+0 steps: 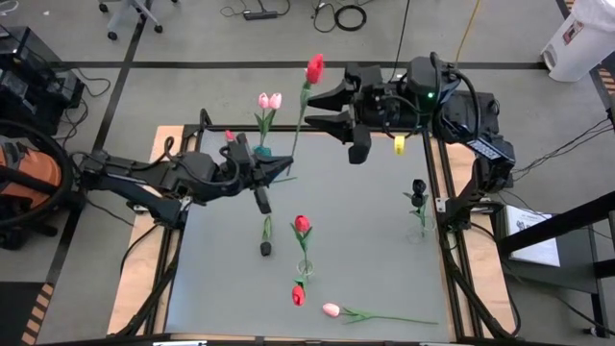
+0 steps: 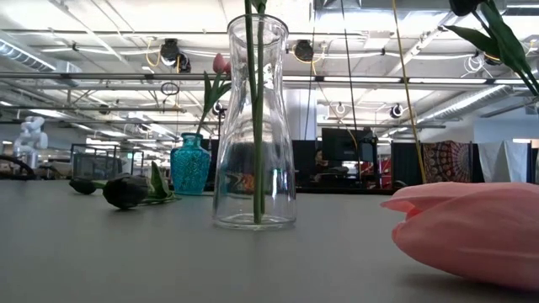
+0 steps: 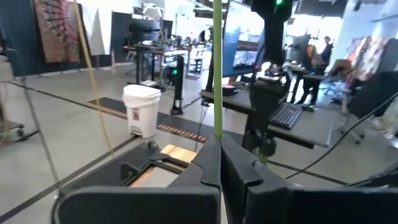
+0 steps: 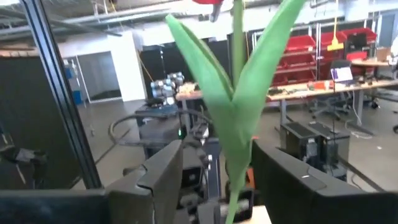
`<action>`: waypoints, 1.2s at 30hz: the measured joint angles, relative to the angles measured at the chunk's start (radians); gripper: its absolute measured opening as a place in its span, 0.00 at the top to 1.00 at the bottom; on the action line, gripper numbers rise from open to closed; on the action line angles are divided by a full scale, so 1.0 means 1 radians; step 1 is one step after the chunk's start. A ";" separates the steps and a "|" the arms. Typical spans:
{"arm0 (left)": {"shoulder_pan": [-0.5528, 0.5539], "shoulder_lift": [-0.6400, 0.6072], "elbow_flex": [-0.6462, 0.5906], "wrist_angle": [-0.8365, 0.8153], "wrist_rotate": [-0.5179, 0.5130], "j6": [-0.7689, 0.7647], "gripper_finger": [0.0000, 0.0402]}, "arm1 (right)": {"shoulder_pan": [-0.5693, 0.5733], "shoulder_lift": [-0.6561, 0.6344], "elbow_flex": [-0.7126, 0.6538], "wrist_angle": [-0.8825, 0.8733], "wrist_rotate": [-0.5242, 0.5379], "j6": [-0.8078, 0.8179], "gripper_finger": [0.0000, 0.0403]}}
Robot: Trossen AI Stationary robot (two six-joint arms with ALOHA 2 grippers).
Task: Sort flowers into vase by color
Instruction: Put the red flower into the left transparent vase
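No writing is legible anywhere. Nearest the low camera lies a pink tulip on the worktop, its stem running out sideways. Beside it is a red tulip head, and just beyond that a clear glass vase holding a red tulip. A black tulip lies flat on the worktop, near side of the left gripper.

The left gripper's jaws are fully closed, pinching a thin green stem that rises to a red tulip head out past the far edge. Close by its jaws stands a teal vase with pink tulips.

The right gripper sits beyond, at the far edge, its jaws partly apart on either side of the same flower's leaves; whether they touch it I cannot tell. Off to the right gripper's near side, black tulips stand in another vase at the right rim.
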 joint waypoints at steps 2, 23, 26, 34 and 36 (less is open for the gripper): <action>0.000 0.011 0.000 0.014 0.009 -0.005 1.00 | 0.001 0.003 0.000 0.005 -0.002 0.009 0.54; -0.030 0.035 0.000 0.074 0.043 -0.006 1.00 | 0.004 0.009 0.000 -0.016 -0.072 0.068 0.73; -0.038 0.035 0.000 0.074 0.034 -0.006 1.00 | 0.004 0.009 0.000 -0.030 -0.074 0.070 0.80; -0.048 0.035 0.000 0.072 0.039 -0.006 0.98 | 0.004 0.009 0.000 -0.032 -0.074 0.071 0.98; -0.048 0.035 0.000 0.073 0.047 -0.015 0.96 | 0.005 0.009 0.000 -0.032 -0.077 0.072 0.98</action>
